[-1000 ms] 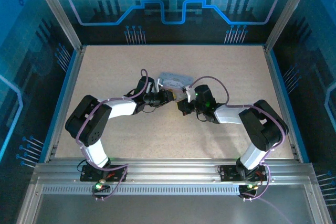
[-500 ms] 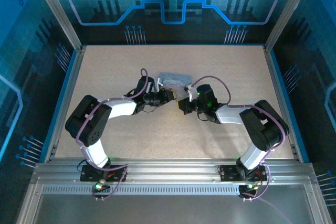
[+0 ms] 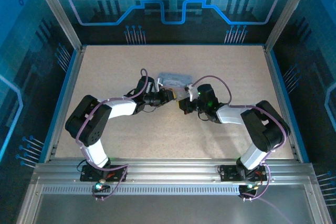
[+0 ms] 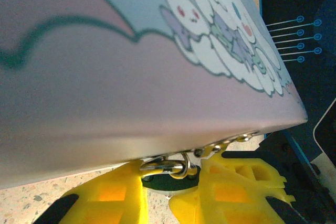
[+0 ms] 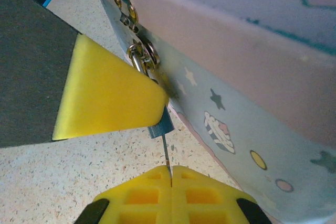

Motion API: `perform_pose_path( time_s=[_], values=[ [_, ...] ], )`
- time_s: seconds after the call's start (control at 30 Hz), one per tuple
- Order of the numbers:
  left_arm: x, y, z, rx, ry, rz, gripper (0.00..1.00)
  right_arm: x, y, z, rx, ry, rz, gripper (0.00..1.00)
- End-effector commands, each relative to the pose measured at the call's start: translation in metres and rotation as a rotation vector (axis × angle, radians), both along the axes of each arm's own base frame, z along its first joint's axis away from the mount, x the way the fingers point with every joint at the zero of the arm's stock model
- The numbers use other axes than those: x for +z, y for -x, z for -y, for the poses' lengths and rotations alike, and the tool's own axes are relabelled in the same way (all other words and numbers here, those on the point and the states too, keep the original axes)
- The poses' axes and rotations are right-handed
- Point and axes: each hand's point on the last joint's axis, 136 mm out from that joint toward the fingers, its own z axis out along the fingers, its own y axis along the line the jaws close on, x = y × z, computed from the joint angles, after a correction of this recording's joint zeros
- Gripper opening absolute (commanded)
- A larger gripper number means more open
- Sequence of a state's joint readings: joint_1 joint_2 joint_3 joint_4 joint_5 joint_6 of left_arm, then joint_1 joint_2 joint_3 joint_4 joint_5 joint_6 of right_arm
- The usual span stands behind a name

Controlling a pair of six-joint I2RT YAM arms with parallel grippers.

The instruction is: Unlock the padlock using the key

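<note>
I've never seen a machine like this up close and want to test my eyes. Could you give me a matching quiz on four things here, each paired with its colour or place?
Things:
1. tin
2. key
3. padlock
4. shackle

Descriptions:
A. silvery ring at the tin's edge
B. thin grey sliver pinched in the right end effector
C. pale lilac, cartoon animals on its lid
D. dark, held in the left end effector

Pairs: 1-C, 2-B, 3-D, 4-A
</note>
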State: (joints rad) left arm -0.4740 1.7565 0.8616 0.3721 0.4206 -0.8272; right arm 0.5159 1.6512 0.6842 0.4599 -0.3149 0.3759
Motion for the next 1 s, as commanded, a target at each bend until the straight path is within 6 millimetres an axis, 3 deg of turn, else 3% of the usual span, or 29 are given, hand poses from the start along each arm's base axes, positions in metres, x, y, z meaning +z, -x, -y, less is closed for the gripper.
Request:
perform_pose_path(
  time_s=[0.0, 0.97],
  values=[
    [-0.014, 0.015, 0.007, -0.048, -0.011, -0.064, 0.12, 0.057, -0.012, -0.016, 0.047, -0.089, 0.184, 0.0],
    [-0.016, 0.017, 0.011, -0.056, -0.004, -0.086, 0.13, 0.062, -0.022, -0.033, 0.055, -0.108, 0.205, 0.0]
  ],
)
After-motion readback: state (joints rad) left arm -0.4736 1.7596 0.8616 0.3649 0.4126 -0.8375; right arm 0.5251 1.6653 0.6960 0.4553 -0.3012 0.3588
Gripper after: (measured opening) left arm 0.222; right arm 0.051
